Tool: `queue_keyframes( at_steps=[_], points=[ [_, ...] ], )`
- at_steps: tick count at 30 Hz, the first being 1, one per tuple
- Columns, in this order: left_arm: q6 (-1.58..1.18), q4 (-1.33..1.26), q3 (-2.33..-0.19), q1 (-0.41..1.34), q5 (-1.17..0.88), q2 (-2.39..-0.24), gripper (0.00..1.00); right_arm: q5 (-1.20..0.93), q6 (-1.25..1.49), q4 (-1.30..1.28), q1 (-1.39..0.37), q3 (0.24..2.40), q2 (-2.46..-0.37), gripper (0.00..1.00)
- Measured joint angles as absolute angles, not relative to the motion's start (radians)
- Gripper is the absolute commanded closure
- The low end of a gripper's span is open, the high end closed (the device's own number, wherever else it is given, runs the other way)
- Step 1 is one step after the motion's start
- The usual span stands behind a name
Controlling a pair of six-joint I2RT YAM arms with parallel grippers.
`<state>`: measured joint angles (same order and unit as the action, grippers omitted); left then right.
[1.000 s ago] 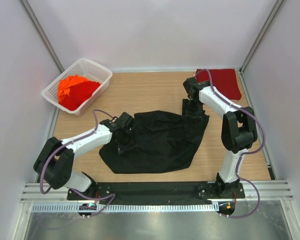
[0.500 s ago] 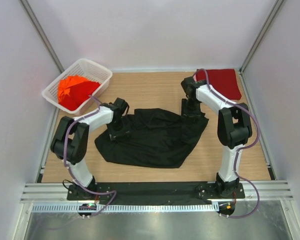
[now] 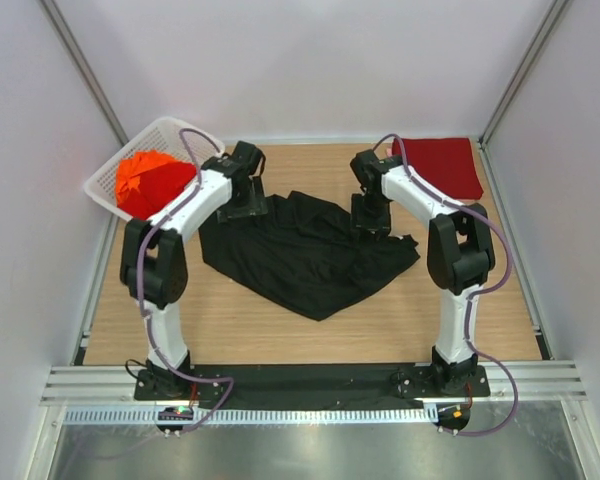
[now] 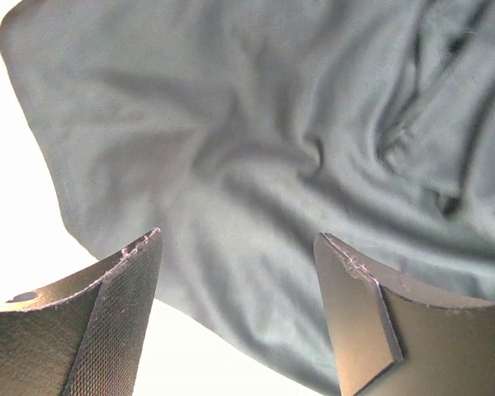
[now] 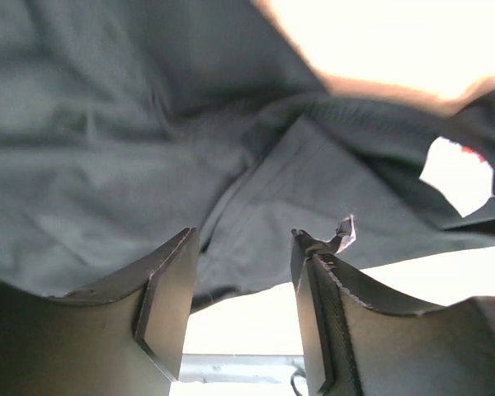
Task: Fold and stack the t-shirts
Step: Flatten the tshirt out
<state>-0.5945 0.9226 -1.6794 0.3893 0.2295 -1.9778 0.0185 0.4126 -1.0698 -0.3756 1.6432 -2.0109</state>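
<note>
A black t-shirt point(image 3: 310, 258) lies rumpled and spread on the wooden table's middle. My left gripper point(image 3: 244, 208) hovers over its far left corner, jaws open and empty; in the left wrist view the gripper point(image 4: 238, 239) has the grey-looking cloth point(image 4: 256, 148) below it. At the shirt's far right edge my right gripper point(image 3: 368, 218) is also open. In the right wrist view that gripper point(image 5: 246, 235) shows a seamed hem point(image 5: 313, 181) beyond the fingers, with nothing clamped. A dark red t-shirt point(image 3: 442, 165) lies folded at the back right. Orange-red t-shirts point(image 3: 150, 183) are bunched in the basket.
The white lattice basket point(image 3: 185, 130) stands at the back left corner against the wall. White walls close the table on three sides. Bare wood point(image 3: 280, 335) shows between the black shirt and the arm bases.
The left arm swung toward the back of the table and the black shirt was dragged away from the near edge with it. The left jaws spread wider.
</note>
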Motion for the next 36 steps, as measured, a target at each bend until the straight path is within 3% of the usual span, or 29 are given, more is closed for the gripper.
queue_keyframes(
  at_steps=[6,13,14,15,16,17,18,20,27,36],
  points=[
    [-0.632,0.883,-1.383,0.393,0.146,-1.66,0.27,0.103,0.489,-1.07,-0.373,1.69,-2.057,0.45],
    [-0.677,0.865,-1.115,0.405,0.031,-1.448,0.28,0.155,0.565,-1.043,-0.372,1.698,-2.117,0.51],
    [-0.68,0.864,-1.089,0.405,0.021,-1.427,0.28,0.165,0.572,-1.039,-0.372,1.698,-2.126,0.53],
    [-0.683,0.865,-1.062,0.405,0.013,-1.404,0.26,0.175,0.58,-1.034,-0.372,1.698,-2.137,0.62],
    [-0.686,0.866,-1.045,0.405,0.007,-1.386,0.25,0.179,0.581,-1.032,-0.372,1.698,-2.141,0.62],
    [-0.693,0.868,-1.028,0.405,0.002,-1.366,0.24,0.184,0.587,-1.029,-0.372,1.698,-2.148,0.76],
    [-0.698,0.873,-1.016,0.405,-0.001,-1.351,0.21,0.19,0.585,-1.028,-0.372,1.698,-2.152,0.78],
    [-0.704,0.877,-0.998,0.405,-0.006,-1.331,0.2,0.199,0.593,-1.023,-0.372,1.693,-2.154,0.92],
    [-0.749,0.816,-0.846,0.405,-0.051,-1.312,0.13,0.206,0.597,-1.008,-0.373,1.589,-2.06,0.95],
    [-0.79,0.65,-0.825,0.405,-0.095,-1.484,0.19,0.178,0.597,-1.013,-0.387,1.479,-1.803,0.99]
  ],
)
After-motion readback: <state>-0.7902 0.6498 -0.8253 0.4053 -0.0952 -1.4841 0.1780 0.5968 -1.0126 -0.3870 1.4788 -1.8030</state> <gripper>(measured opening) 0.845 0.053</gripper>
